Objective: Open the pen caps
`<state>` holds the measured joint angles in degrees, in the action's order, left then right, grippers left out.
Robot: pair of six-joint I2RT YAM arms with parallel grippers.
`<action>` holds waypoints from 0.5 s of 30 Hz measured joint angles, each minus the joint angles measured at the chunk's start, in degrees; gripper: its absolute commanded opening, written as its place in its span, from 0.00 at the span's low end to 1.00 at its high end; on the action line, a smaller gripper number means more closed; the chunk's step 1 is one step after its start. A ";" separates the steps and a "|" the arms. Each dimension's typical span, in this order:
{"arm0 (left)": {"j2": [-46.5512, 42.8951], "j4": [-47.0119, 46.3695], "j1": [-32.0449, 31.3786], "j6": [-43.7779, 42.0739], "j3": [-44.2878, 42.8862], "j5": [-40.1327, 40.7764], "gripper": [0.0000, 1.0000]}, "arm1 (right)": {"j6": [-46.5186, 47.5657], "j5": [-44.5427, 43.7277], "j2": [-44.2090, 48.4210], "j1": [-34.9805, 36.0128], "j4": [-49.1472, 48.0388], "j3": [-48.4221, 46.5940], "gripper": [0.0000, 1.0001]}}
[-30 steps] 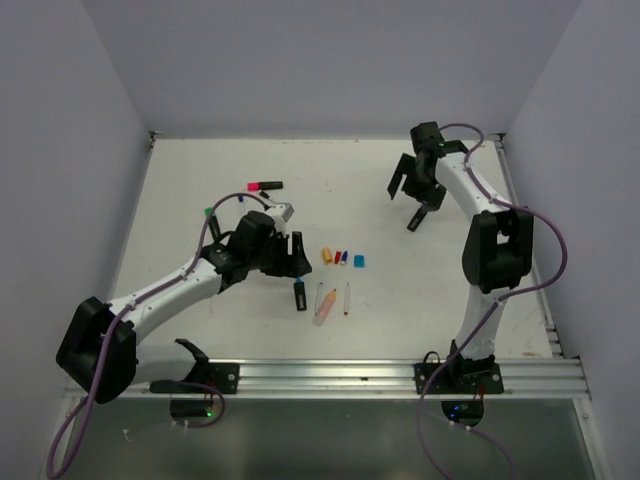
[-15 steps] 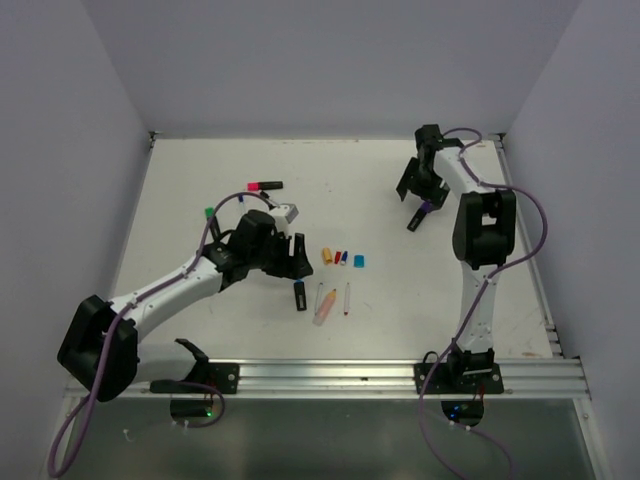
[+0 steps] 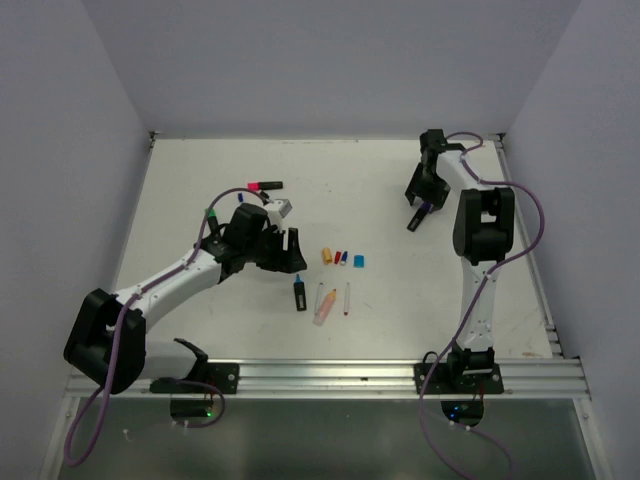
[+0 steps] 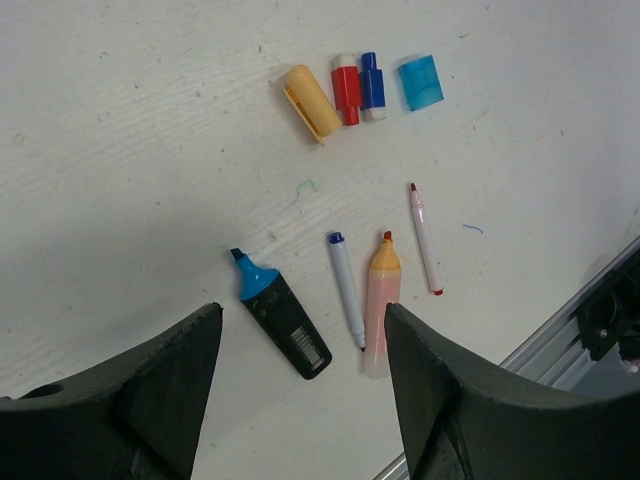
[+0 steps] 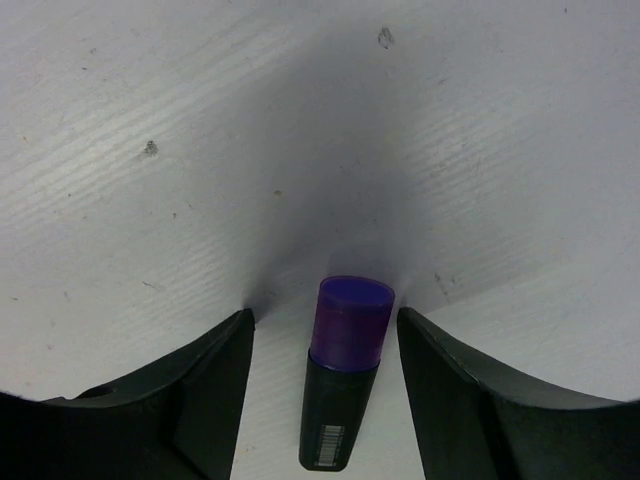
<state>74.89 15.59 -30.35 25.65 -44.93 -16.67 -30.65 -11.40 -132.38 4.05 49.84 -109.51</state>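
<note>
A black marker with a purple cap (image 5: 350, 322) lies between the open fingers of my right gripper (image 5: 322, 318), untouched on either side; in the top view the right gripper (image 3: 419, 203) hangs over this marker (image 3: 415, 220). My left gripper (image 4: 300, 322) is open and empty above uncapped pens: a black highlighter with a blue tip (image 4: 283, 316), a white pen (image 4: 346, 288), a peach pen (image 4: 380, 300) and a thin red-tipped pen (image 4: 424, 238). Loose orange (image 4: 310, 100), red (image 4: 346, 88), blue (image 4: 371, 85) and cyan (image 4: 421, 82) caps lie in a row beyond them.
A pink-capped black pen (image 3: 265, 185) and a green-capped pen (image 3: 210, 213) lie far left, behind my left arm. A grey-white item (image 3: 283, 210) sits by the left wrist. White walls enclose the table; a metal rail (image 3: 330, 375) runs along the near edge.
My right arm has folded in and its gripper has come down around the purple-capped marker. My left gripper has drifted slightly away from the black highlighter, towards the back.
</note>
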 measured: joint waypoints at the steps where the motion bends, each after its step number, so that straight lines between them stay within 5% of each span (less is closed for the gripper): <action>1: 0.22 0.04 0.13 -0.07 -0.15 -0.15 0.70 | 0.20 0.22 0.00 0.00 -0.57 0.20 0.55; 9: 1.07 0.39 0.37 -1.25 -2.69 -1.97 0.68 | 1.75 0.94 1.29 0.04 -4.22 2.64 0.00; 15: 1.27 0.13 0.39 -0.79 -4.83 -5.11 0.68 | 1.81 2.60 3.96 0.17 -5.86 6.45 0.00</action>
<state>76.16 15.73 -29.95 24.86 -49.76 -21.78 -28.84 -8.80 -128.42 4.23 43.99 -103.07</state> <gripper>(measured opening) 0.686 0.337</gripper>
